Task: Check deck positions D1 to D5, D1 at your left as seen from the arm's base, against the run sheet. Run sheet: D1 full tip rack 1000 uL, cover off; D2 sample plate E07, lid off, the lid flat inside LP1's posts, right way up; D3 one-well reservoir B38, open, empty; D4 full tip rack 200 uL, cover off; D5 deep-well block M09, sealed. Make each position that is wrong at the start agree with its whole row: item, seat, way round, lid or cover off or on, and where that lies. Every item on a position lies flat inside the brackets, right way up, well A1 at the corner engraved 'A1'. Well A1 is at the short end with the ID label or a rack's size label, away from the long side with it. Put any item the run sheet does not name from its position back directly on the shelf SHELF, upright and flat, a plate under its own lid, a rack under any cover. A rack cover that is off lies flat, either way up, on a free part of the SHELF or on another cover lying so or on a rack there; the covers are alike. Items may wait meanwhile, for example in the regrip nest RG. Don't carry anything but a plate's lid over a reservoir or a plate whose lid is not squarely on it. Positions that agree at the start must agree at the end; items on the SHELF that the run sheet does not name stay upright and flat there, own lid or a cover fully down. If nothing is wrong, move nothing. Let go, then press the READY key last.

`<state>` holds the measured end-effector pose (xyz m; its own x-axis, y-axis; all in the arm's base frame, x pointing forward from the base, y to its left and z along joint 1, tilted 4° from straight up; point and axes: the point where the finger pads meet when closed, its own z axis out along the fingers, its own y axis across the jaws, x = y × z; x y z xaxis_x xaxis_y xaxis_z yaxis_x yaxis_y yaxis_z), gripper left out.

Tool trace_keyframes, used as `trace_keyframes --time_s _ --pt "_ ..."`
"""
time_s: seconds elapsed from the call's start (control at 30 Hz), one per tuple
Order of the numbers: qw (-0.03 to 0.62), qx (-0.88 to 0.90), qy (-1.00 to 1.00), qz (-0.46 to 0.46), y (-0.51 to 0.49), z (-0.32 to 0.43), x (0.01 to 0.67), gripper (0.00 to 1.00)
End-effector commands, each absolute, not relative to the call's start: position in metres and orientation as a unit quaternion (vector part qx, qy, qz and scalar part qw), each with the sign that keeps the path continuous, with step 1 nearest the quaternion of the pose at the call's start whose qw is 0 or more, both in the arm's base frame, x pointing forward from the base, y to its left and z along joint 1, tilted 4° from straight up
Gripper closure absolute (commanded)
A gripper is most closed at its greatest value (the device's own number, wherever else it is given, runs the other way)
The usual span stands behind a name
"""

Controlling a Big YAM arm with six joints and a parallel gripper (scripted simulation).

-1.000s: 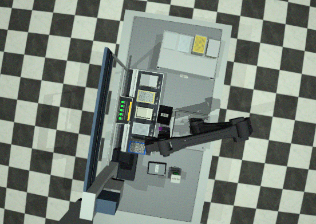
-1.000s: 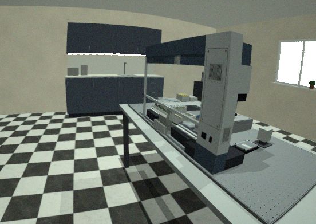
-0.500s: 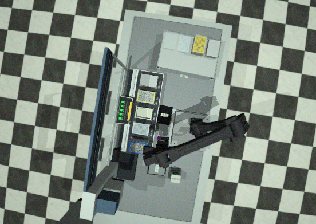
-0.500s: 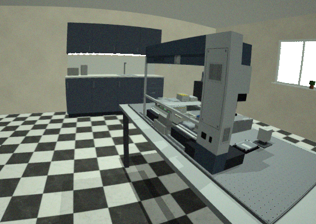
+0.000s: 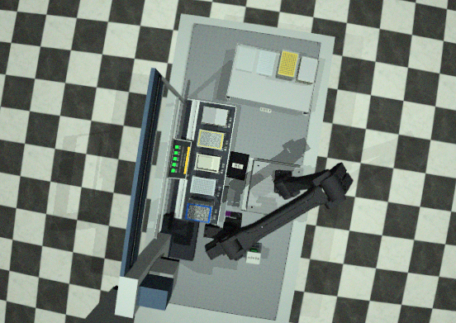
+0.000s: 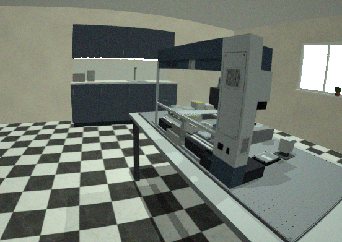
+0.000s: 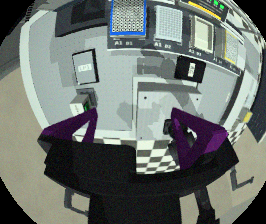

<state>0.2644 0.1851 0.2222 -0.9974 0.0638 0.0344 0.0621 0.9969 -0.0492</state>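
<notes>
Tool open, empty; blue-rimmed tip rack well apart ahead.

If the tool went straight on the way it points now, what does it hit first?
Most likely the bare bench top, short of the deck row. The open tool tilts down at it, and nothing stands between the fingers. Depth is hard to judge in the wrist view.

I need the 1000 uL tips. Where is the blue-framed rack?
Top view: the blue rack sits at the deck row's lower end, next to the white plate, left of the open claw.
</notes>
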Motion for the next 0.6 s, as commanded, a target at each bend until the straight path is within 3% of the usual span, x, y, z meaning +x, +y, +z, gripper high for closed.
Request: trace_keyframes --time_s 0.0,0.57 --pt "-0.011 -0.044 -0.999 0.003 0.217 0.243 0.282 0.00" --pt "-0.013 -0.045 -0.999 0.006 0.206 0.241 0.349 0.00"
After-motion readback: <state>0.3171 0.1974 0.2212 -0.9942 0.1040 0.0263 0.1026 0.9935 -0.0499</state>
